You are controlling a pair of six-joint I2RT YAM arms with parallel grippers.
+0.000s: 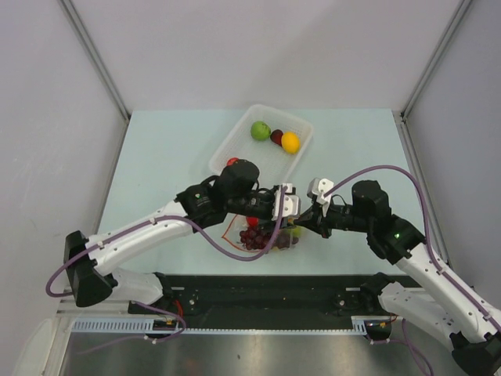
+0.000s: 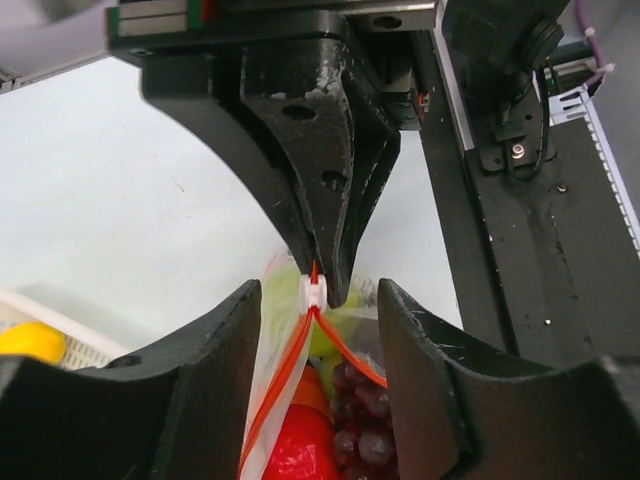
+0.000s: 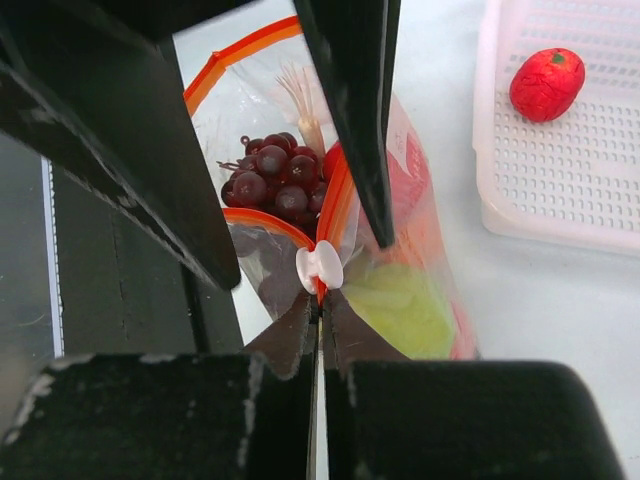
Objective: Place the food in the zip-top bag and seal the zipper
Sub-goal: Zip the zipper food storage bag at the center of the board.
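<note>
The zip-top bag [image 1: 266, 235] lies near the front edge with its mouth open. It holds a grape bunch [image 3: 268, 178], a red fruit [image 2: 300, 445] and green fruit [image 3: 400, 305]. Its orange-red zipper [image 2: 285, 375] carries a white slider [image 3: 320, 266] at one end. My right gripper [image 3: 320, 305] is shut on the zipper strip just behind the slider; it also shows in the top view [image 1: 304, 222]. My left gripper [image 2: 318, 330] is open, with its fingers [image 2: 200, 390] on either side of the bag mouth by the slider [image 2: 314, 292].
A white perforated tray [image 1: 235, 141] at the back holds a green fruit [image 1: 260, 130], a dark red one [image 1: 276, 137], an orange one [image 1: 290, 142] and a red one [image 3: 547, 83]. The black base rail [image 1: 274, 290] runs along the near edge.
</note>
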